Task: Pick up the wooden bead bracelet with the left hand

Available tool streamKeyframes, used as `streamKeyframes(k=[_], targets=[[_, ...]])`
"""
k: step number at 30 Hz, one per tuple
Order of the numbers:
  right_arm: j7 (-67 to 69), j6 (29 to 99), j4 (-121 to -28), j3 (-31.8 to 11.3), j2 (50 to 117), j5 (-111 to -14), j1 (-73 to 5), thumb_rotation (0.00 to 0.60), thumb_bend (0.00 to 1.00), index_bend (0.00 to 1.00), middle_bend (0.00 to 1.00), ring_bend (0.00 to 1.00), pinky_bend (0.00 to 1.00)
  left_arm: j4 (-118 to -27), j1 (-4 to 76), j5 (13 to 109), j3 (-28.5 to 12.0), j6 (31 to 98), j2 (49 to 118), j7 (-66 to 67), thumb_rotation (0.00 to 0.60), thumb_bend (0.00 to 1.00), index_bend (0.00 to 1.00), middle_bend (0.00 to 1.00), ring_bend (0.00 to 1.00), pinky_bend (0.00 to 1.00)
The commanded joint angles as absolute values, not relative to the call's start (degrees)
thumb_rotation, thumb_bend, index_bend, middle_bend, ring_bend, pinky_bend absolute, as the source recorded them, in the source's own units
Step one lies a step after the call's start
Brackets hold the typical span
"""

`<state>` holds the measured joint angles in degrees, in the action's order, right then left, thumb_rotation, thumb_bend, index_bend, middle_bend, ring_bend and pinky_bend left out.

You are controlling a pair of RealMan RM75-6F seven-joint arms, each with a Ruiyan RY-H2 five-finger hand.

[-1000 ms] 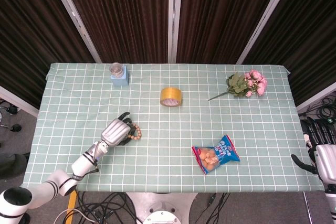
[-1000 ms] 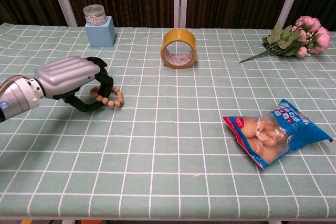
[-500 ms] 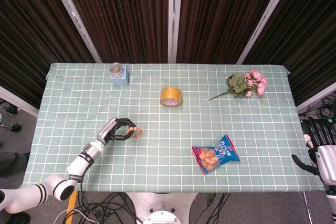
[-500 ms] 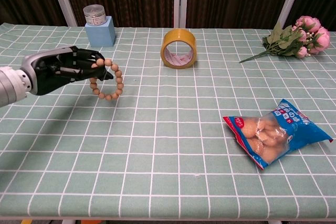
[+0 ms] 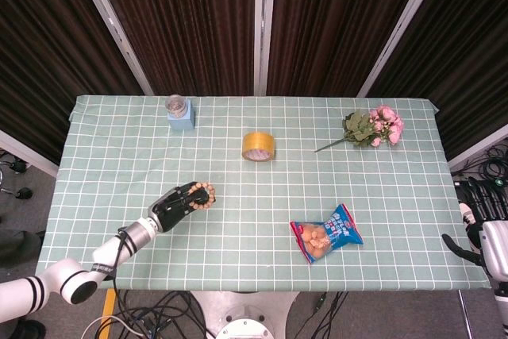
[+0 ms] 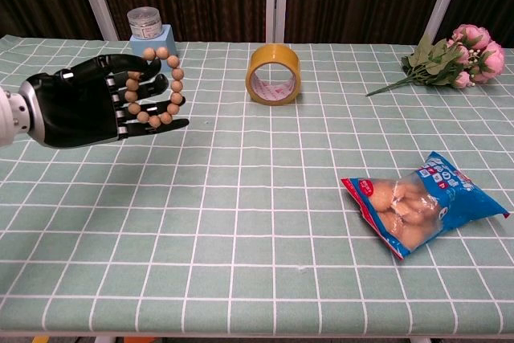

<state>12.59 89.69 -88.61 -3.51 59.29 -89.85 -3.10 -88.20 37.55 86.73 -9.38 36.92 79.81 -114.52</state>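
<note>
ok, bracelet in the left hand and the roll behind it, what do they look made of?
Bracelet: round tan beads with a matte, faintly grained look, probably unvarnished wood. It hangs on the left hand.
Tape roll: glossy yellow-brown outer band, likely plastic packing tape; the pale inner ring looks like a cardboard core.

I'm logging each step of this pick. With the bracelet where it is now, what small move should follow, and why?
Probably just hold steady: the left robot hand already holds the wooden bead bracelet off the tablecloth, the loop draped on its fingers, so tilting could let it slip.
</note>
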Motion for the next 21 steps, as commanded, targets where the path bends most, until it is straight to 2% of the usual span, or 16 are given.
streamKeyframes(k=[1,8,13,16,18,21], targets=[[12.8,89.9,-88.5,-3.6,59.2,-89.9,-3.0,0.600,0.10,0.00,0.00,0.00,0.00,-85.6,38.1,88.9,-8.4,39.1,79.9,-112.9,0.561,0.47,0.48,0.51,0.31,0.16],[13.0,90.4,-88.5,-3.7,58.9,-90.4,-3.0,0.600,0.10,0.00,0.00,0.00,0.00,-83.5,36.8,85.6,-7.8,43.6,82.1,-99.5,0.408,0.41,0.48,0.53,0.22,0.07],[13.1,90.3,-88.6,-3.7,58.9,-90.7,-3.2,0.600,0.10,0.00,0.00,0.00,0.00,-84.1,36.1,82.2,-8.2,44.8,82.8,-93.9,0.382,0.37,0.48,0.55,0.17,0.04],[13.0,90.5,-88.7,-3.7,58.9,-90.9,-3.1,0.600,0.10,0.00,0.00,0.00,0.00,-84.5,35.7,80.3,-8.6,45.1,83.2,-91.6,0.385,0.37,0.48,0.55,0.17,0.04],[13.0,90.6,-88.8,-3.7,58.8,-91.0,-3.1,0.600,0.10,0.00,0.00,0.00,0.00,-84.9,35.6,79.1,-8.9,44.9,83.3,-90.6,0.431,0.37,0.49,0.56,0.17,0.04],[12.9,90.7,-88.9,-3.7,58.8,-91.1,-3.1,0.600,0.10,0.00,0.00,0.00,0.00,-86.9,35.5,75.9,-9.9,42.5,82.6,-93.0,0.534,0.37,0.49,0.57,0.17,0.04]])
